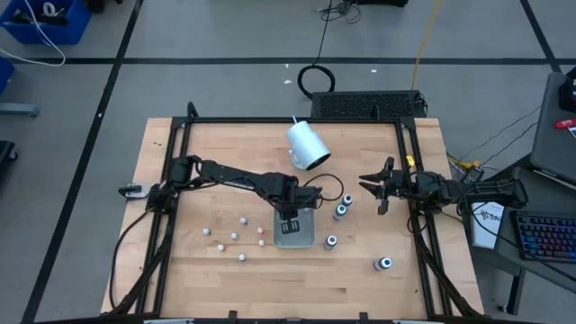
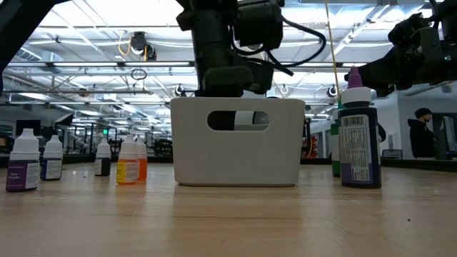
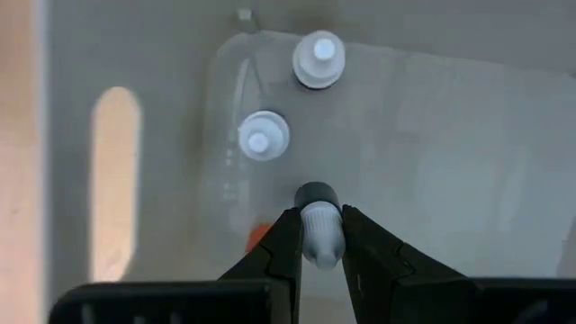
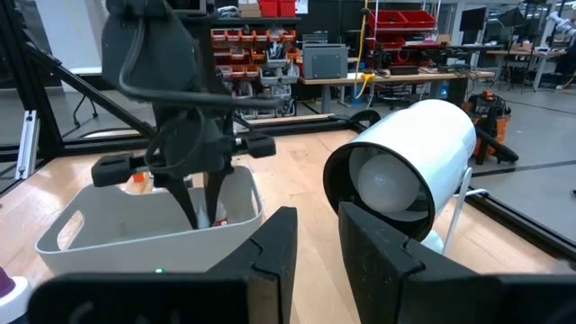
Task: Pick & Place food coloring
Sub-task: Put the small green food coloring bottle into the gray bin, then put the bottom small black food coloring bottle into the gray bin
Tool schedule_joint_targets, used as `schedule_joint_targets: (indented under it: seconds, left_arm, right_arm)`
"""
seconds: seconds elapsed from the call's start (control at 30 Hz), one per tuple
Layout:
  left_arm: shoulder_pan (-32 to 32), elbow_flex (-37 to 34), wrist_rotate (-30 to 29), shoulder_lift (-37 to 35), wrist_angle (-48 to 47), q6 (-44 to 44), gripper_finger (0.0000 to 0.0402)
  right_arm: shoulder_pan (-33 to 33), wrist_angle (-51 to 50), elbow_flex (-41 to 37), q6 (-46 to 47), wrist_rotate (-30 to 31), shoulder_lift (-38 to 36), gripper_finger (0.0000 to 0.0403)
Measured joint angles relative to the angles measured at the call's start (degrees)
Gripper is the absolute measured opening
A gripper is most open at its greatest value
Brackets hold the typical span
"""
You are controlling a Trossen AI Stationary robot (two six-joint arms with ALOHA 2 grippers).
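Premises: an industrial lab or workshop. Right wrist view shows shelving [image 4: 261, 49] with red and orange parts bins at upper centre and a workbench [image 4: 396, 79] at upper right. High view shows grey floor [image 1: 225, 31] marked with dark lines, cables [image 1: 317, 79] top centre, a keyboard [image 1: 546, 236] at right edge.

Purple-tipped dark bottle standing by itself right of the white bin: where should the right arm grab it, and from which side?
Take the dark bottle by its pale collar just under the purple tip, coming straight down from above with the right gripper. It stands upright with nothing close beside it, so the fingers should fit on either side. The labelled body below is wider.
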Motion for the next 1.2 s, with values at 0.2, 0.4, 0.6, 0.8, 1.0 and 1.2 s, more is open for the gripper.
schedule_joint_targets:
  seconds: [0.2, 0.4, 0.6, 0.8, 1.0, 1.2]
  left_arm:
    - [0.02, 0.02, 0.62, 0.87, 0.26, 0.23, 0.0059]
    - [0.02, 0.02, 0.6, 0.85, 0.17, -0.2, 0.0117]
    - [-0.02, 0.02, 0.6, 0.85, 0.19, -0.16, 0.0185]
    - [-0.02, 0.2, 0.6, -0.04, 0.27, 0.28, 0.0215]
    - [-0.03, 0.33, -0.21, -4.04, -0.54, -0.12, 0.0224]
    - [-2.0, -0.02, -6.14, -8.83, -7.93, -6.14, 0.0225]
  right_arm:
    - [0.0, -0.22, 0.0, 0.02, 0.0, 0.02, 0.0077]
    - [-0.01, -0.2, -0.01, 0.01, 0.0, 0.01, 0.0077]
    - [0.0, -0.2, 0.0, 0.0, 0.0, 0.02, 0.0077]
    - [-0.01, -0.2, 0.0, 0.02, 0.0, 0.02, 0.0077]
    - [0.0, -0.12, 0.0, 0.0, 0.0, 0.01, 0.0077]
    - [-0.02, -0.1, -0.01, 0.01, 0.0, 0.0, 0.0077]
